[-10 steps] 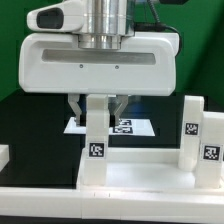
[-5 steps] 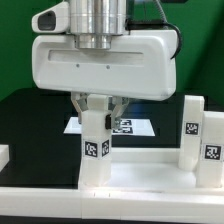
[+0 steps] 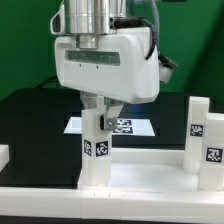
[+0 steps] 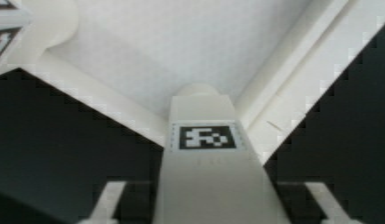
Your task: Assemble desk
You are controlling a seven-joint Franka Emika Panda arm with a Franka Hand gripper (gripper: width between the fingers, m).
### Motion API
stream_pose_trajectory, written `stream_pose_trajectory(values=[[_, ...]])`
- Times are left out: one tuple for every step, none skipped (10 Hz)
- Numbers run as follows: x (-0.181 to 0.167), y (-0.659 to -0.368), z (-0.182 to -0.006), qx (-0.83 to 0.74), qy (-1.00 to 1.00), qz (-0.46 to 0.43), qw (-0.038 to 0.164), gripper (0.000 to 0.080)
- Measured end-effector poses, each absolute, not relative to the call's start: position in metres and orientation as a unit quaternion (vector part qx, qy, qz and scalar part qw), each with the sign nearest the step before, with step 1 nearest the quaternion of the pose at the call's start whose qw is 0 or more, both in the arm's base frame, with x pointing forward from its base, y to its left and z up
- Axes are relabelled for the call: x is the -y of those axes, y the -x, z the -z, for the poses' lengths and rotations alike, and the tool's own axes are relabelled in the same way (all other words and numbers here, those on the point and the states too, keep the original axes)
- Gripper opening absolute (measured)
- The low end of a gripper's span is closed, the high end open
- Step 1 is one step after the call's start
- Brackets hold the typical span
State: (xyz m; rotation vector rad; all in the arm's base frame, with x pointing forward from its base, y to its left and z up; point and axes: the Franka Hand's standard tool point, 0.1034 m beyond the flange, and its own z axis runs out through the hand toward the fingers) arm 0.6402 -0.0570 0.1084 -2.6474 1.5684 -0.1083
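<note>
The desk's white rimmed panel (image 3: 140,172) lies along the front of the black table. A white square-section leg (image 3: 95,150) with black-and-white tags stands upright in the panel's corner at the exterior view's left. My gripper (image 3: 99,113) comes down from above and is shut on the top of this leg, one finger on each side. In the wrist view the leg (image 4: 210,150) runs down from my gripper (image 4: 214,205) to the panel (image 4: 171,50), with its tag facing the camera. Two more tagged legs (image 3: 196,130) stand upright at the panel's right end.
The marker board (image 3: 132,127) lies flat on the black table behind the held leg. A small white part (image 3: 4,155) shows at the exterior view's left edge. A green wall closes the back.
The gripper has turned about its vertical axis with the leg in it. The leg's tag has swung toward the exterior view's left and a second tagged face now shows.
</note>
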Motion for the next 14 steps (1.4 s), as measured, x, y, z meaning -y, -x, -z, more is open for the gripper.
stream_pose_trajectory(values=[[0.0565,-0.6405,-0.1085,-0.549,0.834,0.034,0.035,0.0290],[0.0562,-0.6407,-0.1086,-0.568,0.822,0.033,0.035,0.0290],[0.0559,-0.6407,-0.1086,-0.573,0.818,0.033,0.036,0.0290],[0.0560,-0.6408,-0.1087,-0.584,0.811,0.033,0.036,0.0290],[0.0559,-0.6405,-0.1084,-0.572,0.819,0.033,0.035,0.0290],[0.0559,-0.6403,-0.1083,-0.548,0.835,0.033,0.034,0.0447],[0.0558,-0.6403,-0.1083,-0.540,0.840,0.034,0.034,0.0573],[0.0557,-0.6403,-0.1083,-0.498,0.866,0.035,0.031,0.0573],[0.0551,-0.6404,-0.1083,-0.457,0.888,0.037,0.030,0.0635],[0.0549,-0.6404,-0.1082,-0.404,0.914,0.038,0.027,0.0647],[0.0547,-0.6404,-0.1082,-0.364,0.930,0.039,0.026,0.0647],[0.0547,-0.6405,-0.1082,-0.330,0.943,0.040,0.024,0.0649],[0.0550,-0.6405,-0.1082,-0.266,0.963,0.042,0.021,0.0649],[0.0556,-0.6401,-0.1078,-0.213,0.976,0.043,0.018,0.0649]])
